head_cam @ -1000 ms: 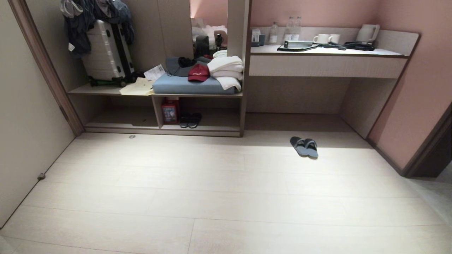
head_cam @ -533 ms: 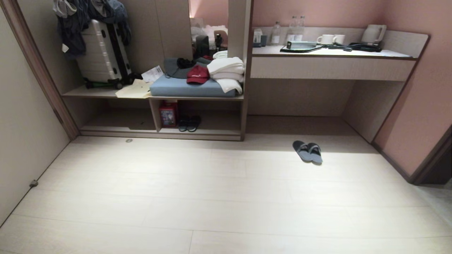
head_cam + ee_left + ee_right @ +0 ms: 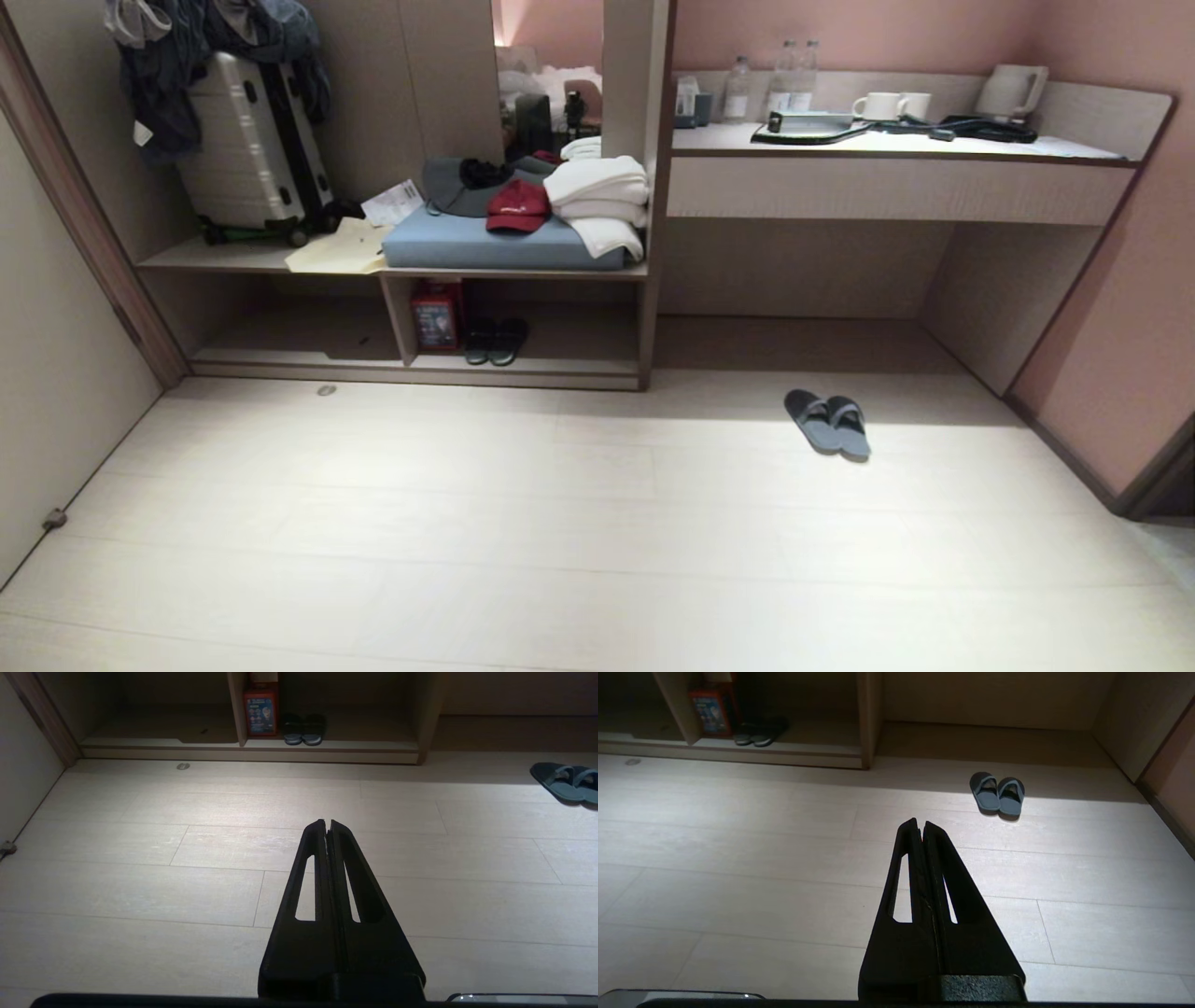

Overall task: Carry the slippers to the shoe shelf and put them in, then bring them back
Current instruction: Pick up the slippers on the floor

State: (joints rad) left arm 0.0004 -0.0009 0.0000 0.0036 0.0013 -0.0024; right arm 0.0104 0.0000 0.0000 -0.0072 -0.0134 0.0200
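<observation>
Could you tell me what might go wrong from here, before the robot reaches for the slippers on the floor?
1. The slippers lie side by side, touching; a pinch might lift only one.
2. A darker pair already sits in the shoe shelf beside a red container; the robot could mistake it for the target or bump it when placing.
3. Both the left gripper and right gripper are shut and must open first.

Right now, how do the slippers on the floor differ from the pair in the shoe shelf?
The slippers lie on the open floor in the light, grey-blue, slightly angled. The black slides sit inside the shoe shelf, in shadow beside a red box, and look darker. Both pairs lie side by side, flat.
</observation>
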